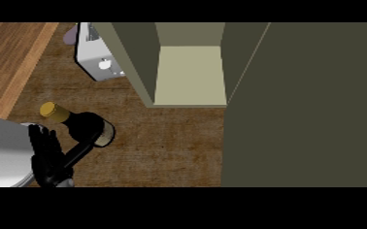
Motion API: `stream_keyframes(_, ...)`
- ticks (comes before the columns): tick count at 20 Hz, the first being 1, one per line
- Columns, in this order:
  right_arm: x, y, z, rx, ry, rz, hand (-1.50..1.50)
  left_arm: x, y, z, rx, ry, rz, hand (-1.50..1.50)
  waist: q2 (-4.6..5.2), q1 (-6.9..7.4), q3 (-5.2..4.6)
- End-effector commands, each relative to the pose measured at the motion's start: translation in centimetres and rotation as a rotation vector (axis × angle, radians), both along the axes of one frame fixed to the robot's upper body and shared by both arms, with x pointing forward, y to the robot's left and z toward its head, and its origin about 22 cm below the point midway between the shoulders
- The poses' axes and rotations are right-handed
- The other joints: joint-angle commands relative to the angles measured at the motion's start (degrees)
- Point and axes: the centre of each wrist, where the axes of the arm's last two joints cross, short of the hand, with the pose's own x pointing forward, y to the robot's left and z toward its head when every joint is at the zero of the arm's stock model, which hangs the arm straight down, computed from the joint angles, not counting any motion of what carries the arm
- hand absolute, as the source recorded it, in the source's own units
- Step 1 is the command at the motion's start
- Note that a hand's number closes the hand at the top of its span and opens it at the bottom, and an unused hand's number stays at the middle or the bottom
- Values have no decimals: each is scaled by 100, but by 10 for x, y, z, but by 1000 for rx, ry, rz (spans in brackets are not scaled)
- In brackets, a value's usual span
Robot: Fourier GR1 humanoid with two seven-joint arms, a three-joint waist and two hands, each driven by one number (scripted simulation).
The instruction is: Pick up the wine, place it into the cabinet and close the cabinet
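The wine bottle (pixel 80 124) is dark with a gold cap (pixel 51 110) and a pale label. It stands on the wooden counter at the lower left, seen from above. My left hand (pixel 45 154) is just below and left of the bottle, open with straight fingers pointing up beside it; whether it touches the bottle is unclear. The cabinet (pixel 190 73) stands open at the top centre, showing a pale bare shelf inside. Its dark olive door (pixel 297 106) fills the right side of the view. My right hand is out of sight.
A white and silver toaster (pixel 97 56) sits left of the cabinet at the back. My grey left arm is at the lower left edge, partly behind my hand. A thin dark bar (pixel 80 154) runs from the hand toward the bottle.
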Motion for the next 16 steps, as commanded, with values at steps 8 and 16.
stream_keyframes(8,5,-1,8,9,-33,-2,-150,0,5,-46,-60,-12,16,-150,4,-1,-1)
stream_keyframes(16,21,-6,11,-2,-32,-19,-150,11,-14,-58,-95,-130,5,-150,8,7,-2)
